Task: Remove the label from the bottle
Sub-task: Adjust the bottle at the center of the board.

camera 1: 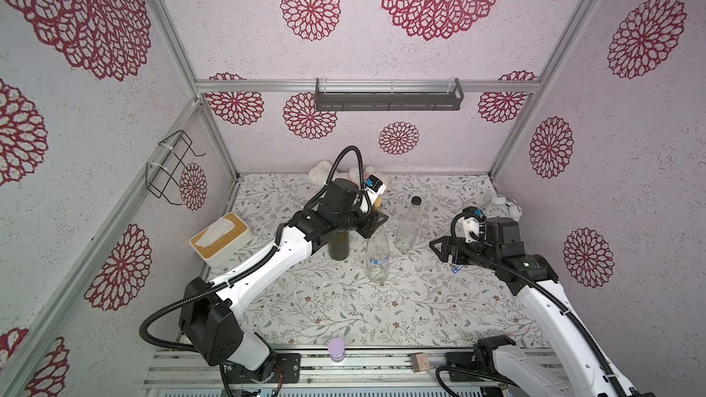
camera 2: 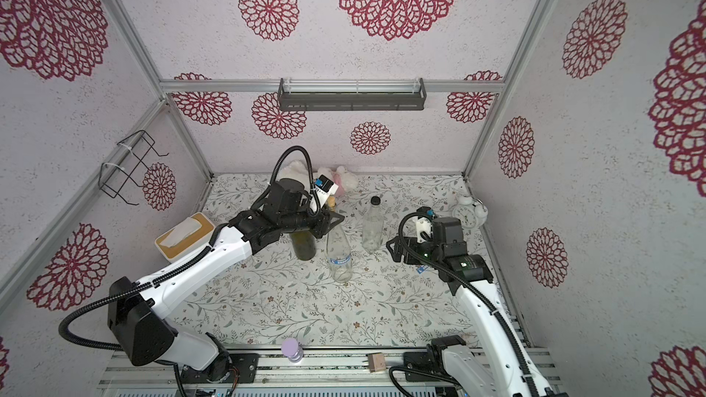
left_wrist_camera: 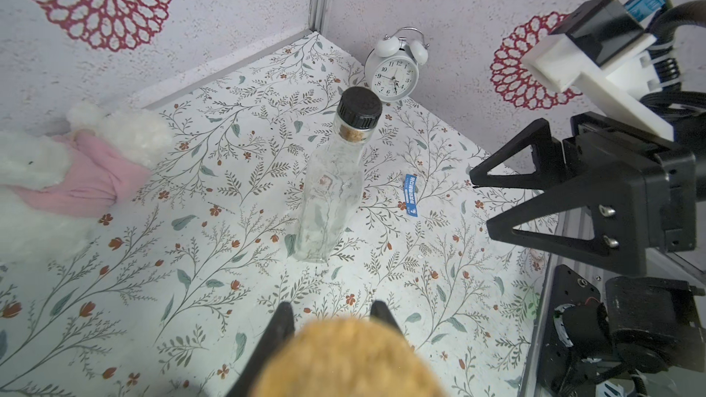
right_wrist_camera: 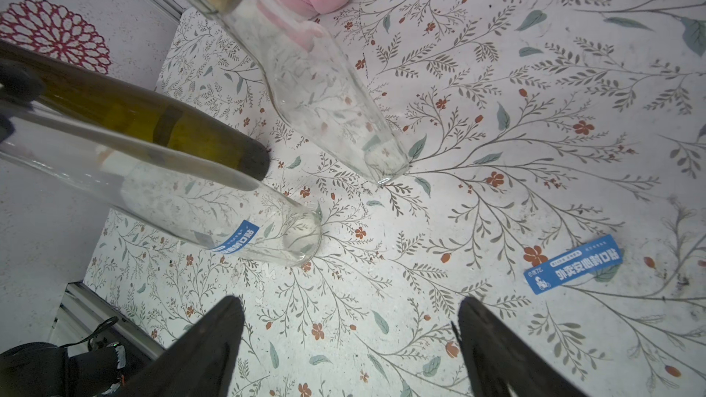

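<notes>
Counting bottles on the floral cloth (camera 1: pixel 344 311), you have three upright: a dark green bottle (camera 1: pixel 339 248), a clear corked bottle (camera 1: pixel 378 261) and a clear black-capped bottle (camera 1: pixel 407 229). Two blue labels next: a stuck label (right_wrist_camera: pixel 237 238) low on the clear corked bottle, and a loose label (right_wrist_camera: pixel 573 263) lying flat on the cloth near your right gripper (right_wrist_camera: pixel 349 307). One tissue box (camera 1: pixel 219 238), with a tissue poking from its slot. Both clear bottles show only the cloth pattern through the glass; the green one you can't see into. Your left gripper (camera 1: pixel 375 225) is clamped tight on the clear corked bottle's neck, just under the cork (left_wrist_camera: pixel 344 357). Your right gripper hangs over the cloth, jaws spread wide, gripping nothing, apart from every bottle.
</notes>
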Action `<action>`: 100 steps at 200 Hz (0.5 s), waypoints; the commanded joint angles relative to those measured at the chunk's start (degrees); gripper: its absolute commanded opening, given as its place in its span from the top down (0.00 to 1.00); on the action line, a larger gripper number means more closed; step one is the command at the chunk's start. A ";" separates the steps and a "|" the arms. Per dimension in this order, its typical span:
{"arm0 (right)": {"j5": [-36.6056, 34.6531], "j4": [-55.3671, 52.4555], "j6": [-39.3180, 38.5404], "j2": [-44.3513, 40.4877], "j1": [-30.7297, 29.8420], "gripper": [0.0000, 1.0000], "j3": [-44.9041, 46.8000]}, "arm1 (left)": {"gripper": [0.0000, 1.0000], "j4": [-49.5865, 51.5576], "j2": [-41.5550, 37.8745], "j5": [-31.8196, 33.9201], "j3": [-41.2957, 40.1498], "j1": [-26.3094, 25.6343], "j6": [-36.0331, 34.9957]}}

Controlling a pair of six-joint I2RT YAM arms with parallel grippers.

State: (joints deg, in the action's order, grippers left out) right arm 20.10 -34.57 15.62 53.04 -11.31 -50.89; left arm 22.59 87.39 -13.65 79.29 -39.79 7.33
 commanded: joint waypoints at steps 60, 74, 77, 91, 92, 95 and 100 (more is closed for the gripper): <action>-0.16 -1.02 -1.54 -1.93 -0.55 0.10 -3.03 | 0.79 1.82 2.97 31.07 11.05 -9.96 7.78; -0.04 0.05 -0.98 -2.45 -0.72 0.10 -1.76 | 0.79 2.42 3.86 36.47 12.27 -12.12 10.35; 0.13 0.22 -0.79 -2.49 -0.75 0.10 -1.61 | 0.80 2.77 4.18 37.60 12.66 -12.63 10.98; 0.36 1.09 -0.09 -3.08 -1.29 0.10 -0.76 | 0.80 4.75 5.43 41.39 14.61 -14.51 13.33; 0.37 1.17 -0.03 -3.14 -1.32 0.09 -0.69 | 0.80 4.83 5.55 41.76 14.73 -14.61 13.41; 0.50 1.51 0.10 -3.33 -1.41 0.09 -0.44 | 0.80 5.50 5.85 42.87 15.12 -14.91 13.97; 0.68 1.87 0.35 -3.54 -1.58 0.09 -0.15 | 0.80 6.37 6.21 44.50 15.65 -15.52 14.91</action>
State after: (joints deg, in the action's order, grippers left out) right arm 19.75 -35.27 14.74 51.16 -12.03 -52.12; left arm 29.43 92.66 18.09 90.70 -52.82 15.79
